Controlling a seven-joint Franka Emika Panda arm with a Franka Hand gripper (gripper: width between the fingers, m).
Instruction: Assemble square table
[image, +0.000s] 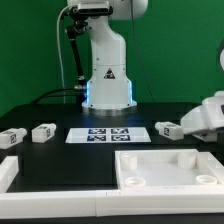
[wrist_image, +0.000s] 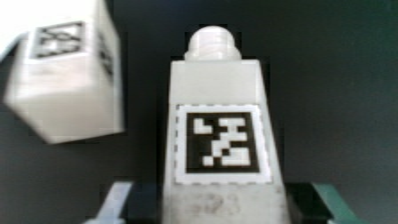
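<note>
1. Exterior view: the square slab (image: 165, 165) lies rim up on the black tabletop (image: 60, 108), toward the exterior view's right. The corner holes that show are empty. Two leg blocks, the outer leg block (image: 10, 137) and the inner leg block (image: 44, 132), lie at the exterior view's left of the marker board (image: 105, 133). A third leg block (image: 168, 130) lies at the exterior view's right, just beside the low, blurred tool (image: 205, 115).

2. Wrist view: the centred leg block (wrist_image: 222, 130) lies lengthwise between the tool's fingers (wrist_image: 320, 200). Its tag faces up and its stepped tip points away. The fingers stand close on either side and clamp it. A neighbouring leg block (wrist_image: 63, 75) lies near it, angled and not touching.

3. Risks, as a judgement:
   - If the fingers have closed off-centre, the centred leg block could twist and be lifted crooked.
   - A crooked leg block would make its tip miss a slab hole.
   - A sideways drift could knock the neighbouring leg block away.
</note>
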